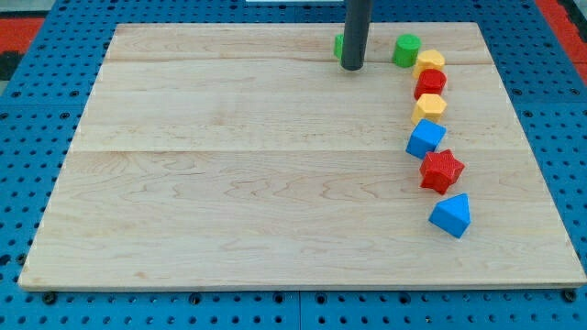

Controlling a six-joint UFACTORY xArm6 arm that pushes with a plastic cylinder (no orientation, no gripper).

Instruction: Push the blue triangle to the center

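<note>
Eight blocks sat on the pale wooden table [229,183], nearly all of them strung along the view's right side. I had no hand on this rig, only the dark rod, so there was nothing to open or close. My tip [352,68] rested near the view's top edge, a little right of the middle. A green block [338,45] was partly hidden behind the rod, so I could not make out its shape. A green cylinder [406,49] stood just to the right of the rod, apart from it.

From there a curved row ran down the view's right: a yellow block [429,62], a red block [430,83] and a second yellow block [428,108], each touching or almost touching the next. Below them came a blue cube [425,138], then a red star [441,170].

The blue triangle [451,215] lay at the bottom end of that row, in the lower right part of the table, just below the red star and apart from it. It was well away from the middle of the table and well apart from my tip, with the whole row between them.
</note>
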